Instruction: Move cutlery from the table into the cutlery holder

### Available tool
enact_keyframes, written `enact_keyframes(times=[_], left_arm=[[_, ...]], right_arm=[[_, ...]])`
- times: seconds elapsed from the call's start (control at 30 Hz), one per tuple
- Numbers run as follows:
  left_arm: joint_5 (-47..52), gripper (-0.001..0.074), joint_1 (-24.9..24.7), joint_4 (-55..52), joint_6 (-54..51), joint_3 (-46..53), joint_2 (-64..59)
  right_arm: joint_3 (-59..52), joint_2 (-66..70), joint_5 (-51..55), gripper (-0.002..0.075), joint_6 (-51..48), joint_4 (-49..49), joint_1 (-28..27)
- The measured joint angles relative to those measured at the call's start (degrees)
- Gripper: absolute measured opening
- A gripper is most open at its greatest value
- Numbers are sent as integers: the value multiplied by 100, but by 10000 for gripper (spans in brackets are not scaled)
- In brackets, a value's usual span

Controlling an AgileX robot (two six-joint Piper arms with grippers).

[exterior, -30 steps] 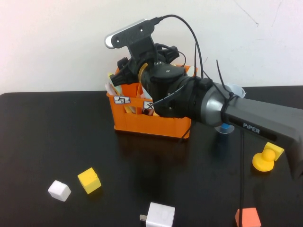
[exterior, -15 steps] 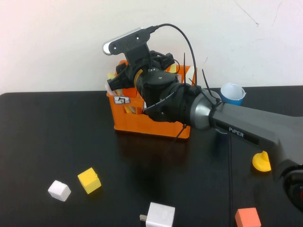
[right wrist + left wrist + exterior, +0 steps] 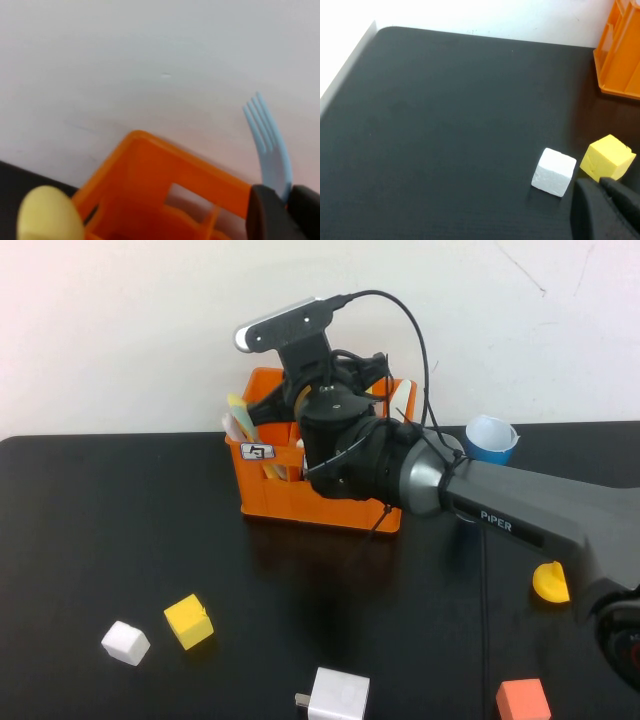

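R gripper [image 3: 280,197] sits above the cutlery holder [image 3: 300,490], at its back side near the wall. Wrist view shows its two dark fingertips [image 3: 262,210] clenched on the handle of the light blue fork [image 3: 267,135], tines pointing up. Prob just gripped where it stood in the holder, to be lifted out. In the high view the R arm's wrist hides most of the crate's right half, so which compartment it's over I can't tell.

Holder stands on the black tabletop [image 3: 120,520], toward the back edge. Inside: yellow cutlery [image 3: 238,408] and something pale beside it lean out of the left compartment; yellow rounded end [image 3: 50,212] also shows in the wrist view. Mint-green spoon is prob that pale thing.

L gripper [image 3: 607,207]: only a dark bit of it at the frame corner, well above the tabletop near the yellow cube [image 3: 610,157] and white cube [image 3: 554,171]; can't tell its state. Looks parked.

Blue cup [image 3: 491,437] stands just right of the holder, contents not visible.
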State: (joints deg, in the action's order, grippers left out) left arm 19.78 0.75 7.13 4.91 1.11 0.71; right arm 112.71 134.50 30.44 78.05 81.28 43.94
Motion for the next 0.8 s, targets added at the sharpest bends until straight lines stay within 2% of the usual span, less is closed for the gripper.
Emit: enact_keyframes(times=[0.6,0.8], left_arm=[[0,-3,0,0,-21,0,0],[0,-3,0,0,-21,0,0]], right_arm=[[0,-437,790,71,627,-79,291],[0,-542,874,20,540,-79,445]])
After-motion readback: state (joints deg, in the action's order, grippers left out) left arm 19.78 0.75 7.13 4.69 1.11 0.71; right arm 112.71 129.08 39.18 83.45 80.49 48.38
